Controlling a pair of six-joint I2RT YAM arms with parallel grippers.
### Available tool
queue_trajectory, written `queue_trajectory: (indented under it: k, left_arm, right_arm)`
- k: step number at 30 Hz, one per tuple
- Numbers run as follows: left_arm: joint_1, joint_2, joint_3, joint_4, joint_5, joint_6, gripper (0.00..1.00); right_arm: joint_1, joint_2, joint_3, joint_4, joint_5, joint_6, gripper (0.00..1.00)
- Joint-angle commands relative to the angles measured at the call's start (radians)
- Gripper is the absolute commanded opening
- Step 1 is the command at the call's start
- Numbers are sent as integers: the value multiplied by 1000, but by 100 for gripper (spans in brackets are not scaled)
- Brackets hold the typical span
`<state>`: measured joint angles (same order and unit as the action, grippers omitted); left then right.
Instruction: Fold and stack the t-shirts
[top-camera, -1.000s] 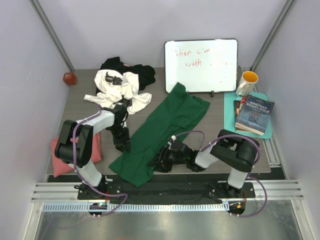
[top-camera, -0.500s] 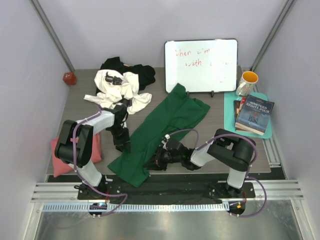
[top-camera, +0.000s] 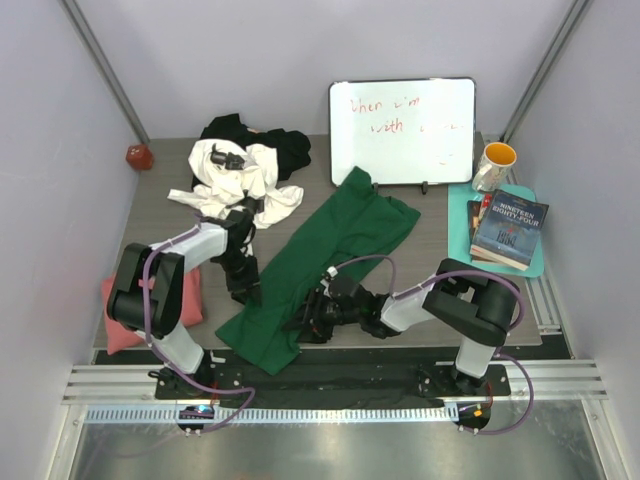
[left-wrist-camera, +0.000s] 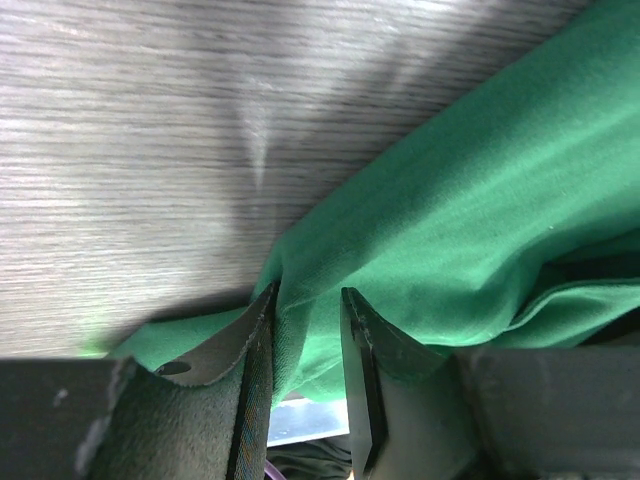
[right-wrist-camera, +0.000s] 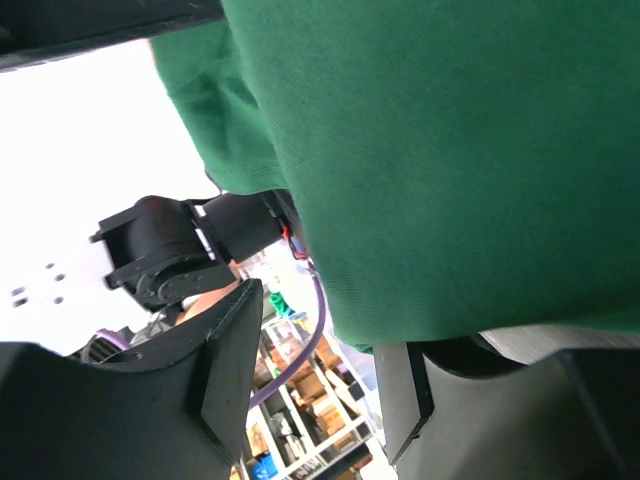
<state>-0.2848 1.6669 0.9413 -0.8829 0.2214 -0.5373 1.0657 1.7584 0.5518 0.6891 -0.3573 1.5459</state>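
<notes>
1. Dark green t-shirt (top-camera: 340, 235): it lies spread in a long diagonal band across the middle of the bench (top-camera: 440, 240). Its far end is just in front of the whiteboard (top-camera: 402, 130). Its near end is at the bench's front edge, between the two arms.

2. Left pincer (top-camera: 250, 293): it sits at the left edge of the green cloth, near its front end. In the left wrist view the left pincer (left-wrist-camera: 310, 300) is part open around a raised fold of the dark green t-shirt (left-wrist-camera: 480, 200). The fold lies by the left-hand finger, with open space between it and the right-hand finger. Bare bench surface (left-wrist-camera: 150, 120) shows beyond.

3. Right pincer (top-camera: 300, 322): it reaches leftward, low over the near end of the same shirt. In the right wrist view the right pincer (right-wrist-camera: 320, 330) is released. The fingers stand apart with open space between them. The green cloth (right-wrist-camera: 480, 150) hangs across the upper part of the view, with its edge by the right-hand finger.

4. Other shirts:
   - The white t-shirt (top-camera: 240, 175) is crumpled at the far left of the bench.
   - The black t-shirt (top-camera: 285, 145) is bunched behind the white one and touches it.
   - The salmon pink t-shirt (top-camera: 118, 328) lies flat at the near left corner, partly hidden by the left arm.

5. Surroundings: a mug (top-camera: 495, 160) and a stack of books (top-camera: 510, 230) stand on a teal mat (top-camera: 458, 215) at the right. A red ball (top-camera: 139, 156) is at the far left.
</notes>
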Motion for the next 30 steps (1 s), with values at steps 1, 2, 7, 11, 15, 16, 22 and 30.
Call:
queue_trajectory:
  k: [1, 2, 7, 11, 15, 16, 22, 30]
  left_arm:
    - [1, -48, -9, 15, 30, 13, 32]
    - [-1, -50, -9, 16, 30, 14, 32]
    - [-2, -62, -13, 16, 26, 11, 32]
    - [-10, -76, -15, 12, 6, 8, 32]
    - [-11, -64, -12, 10, 1, 7, 32]
    - [-10, -59, -12, 10, 4, 7, 32]
    - [-10, -29, -12, 16, 12, 10, 31]
    - [-10, -29, -13, 21, 22, 13, 31]
  right_arm:
    - [39, -27, 86, -182, 3, -50, 53]
    - [54, -25, 95, -206, 3, -53, 53]
    - [82, -85, 80, -321, 56, -50, 53]
    - [82, -154, 66, -495, 121, -84, 53]
    - [82, -177, 51, -533, 127, -90, 53]
    - [82, -177, 46, -527, 129, -89, 53]
    - [82, -100, 53, -421, 89, -82, 53]
    - [82, -92, 148, -488, 98, -155, 53]
